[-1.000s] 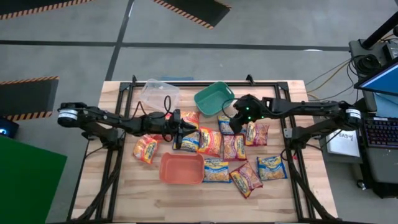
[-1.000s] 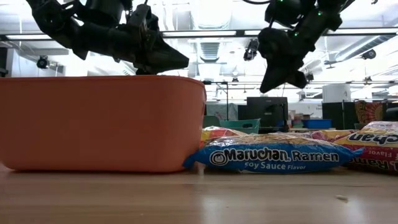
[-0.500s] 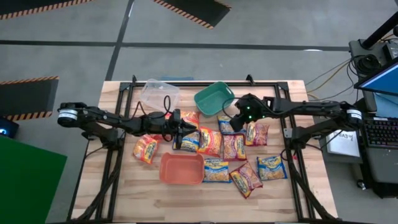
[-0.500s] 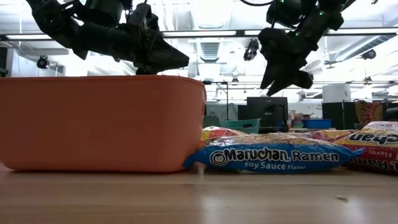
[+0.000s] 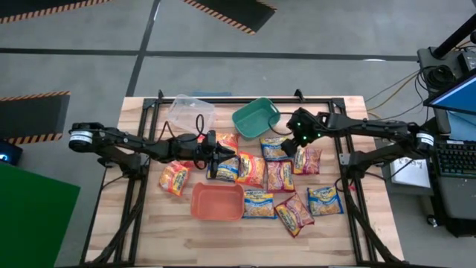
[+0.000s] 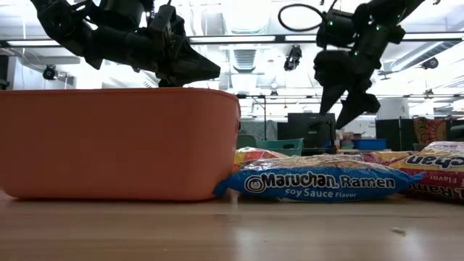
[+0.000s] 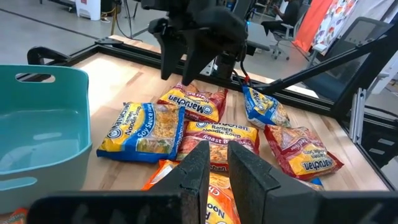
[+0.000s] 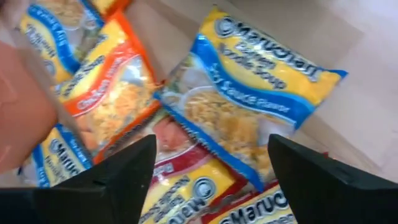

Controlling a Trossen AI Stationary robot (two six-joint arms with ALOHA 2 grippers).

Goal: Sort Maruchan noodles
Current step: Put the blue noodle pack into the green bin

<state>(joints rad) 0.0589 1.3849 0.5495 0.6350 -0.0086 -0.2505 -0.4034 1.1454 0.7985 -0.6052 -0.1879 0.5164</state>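
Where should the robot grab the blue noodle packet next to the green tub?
Probably from straight above, pinching across its short width near the middle. The blue packet lies flat among other packets, so there is no side to grab, and the teal tub crowds one end. The right gripper hovers open over it.
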